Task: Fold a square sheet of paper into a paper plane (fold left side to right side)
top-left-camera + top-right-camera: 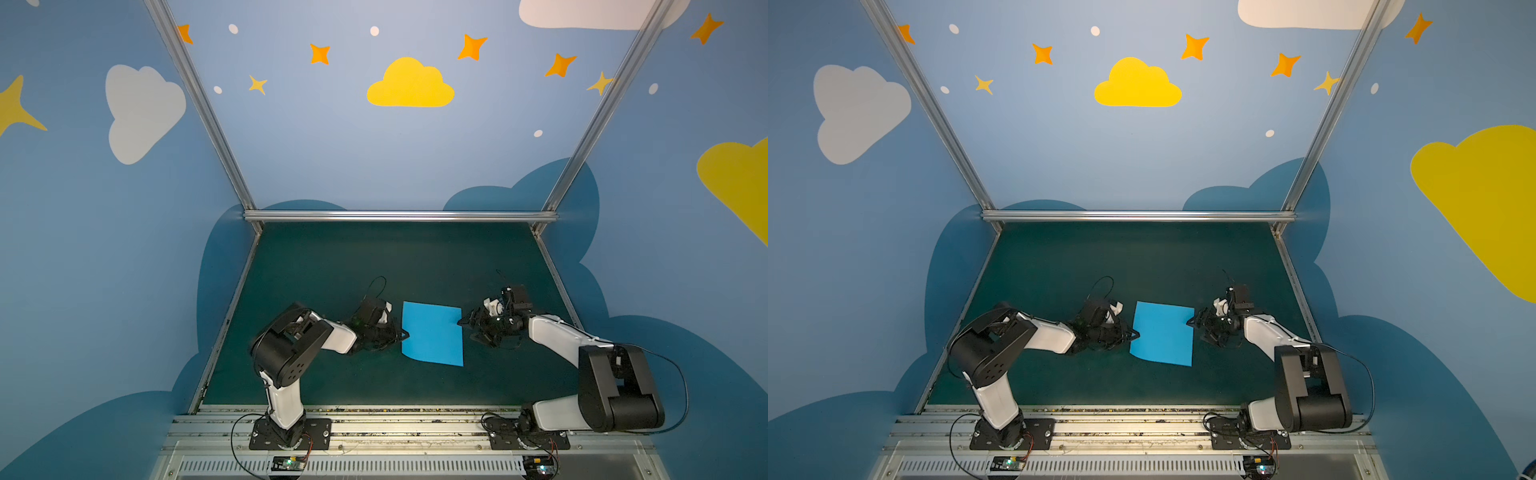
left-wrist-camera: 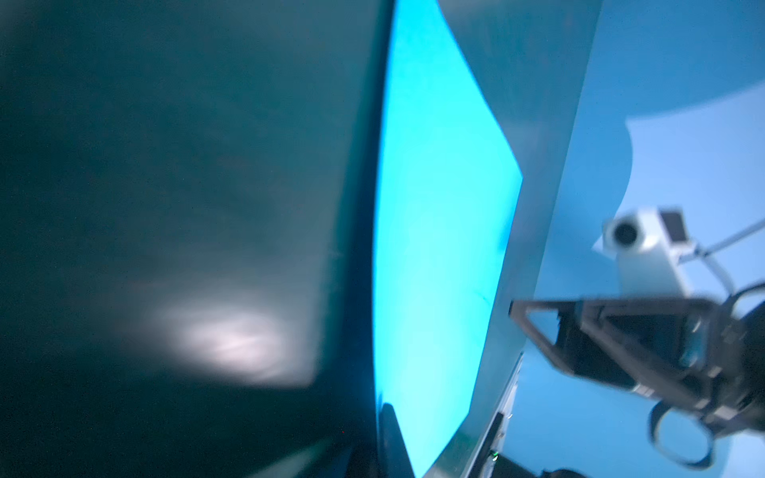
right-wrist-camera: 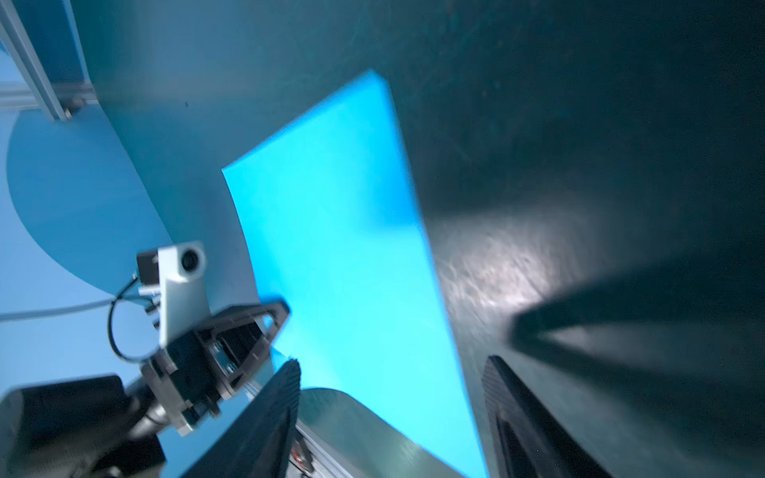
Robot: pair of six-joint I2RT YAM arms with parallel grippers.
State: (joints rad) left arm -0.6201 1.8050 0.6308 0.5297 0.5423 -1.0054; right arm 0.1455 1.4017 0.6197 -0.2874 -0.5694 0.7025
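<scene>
Beginning only the first fold: seemingly pinching the left edge of the square sheet of paper [image 1: 434, 334] in the closed left jaws, holding the right jaws open at its right edge, leaving it uncreased on the tabletop [image 1: 374, 257] between them.

Nothing readable anywhere, tbh. The thin sky-blue square sheet of paper [image 1: 432, 334] is totally plain, and the blue back wall [image 1: 332, 145] just has painted clouds and stars, no lettering.
</scene>
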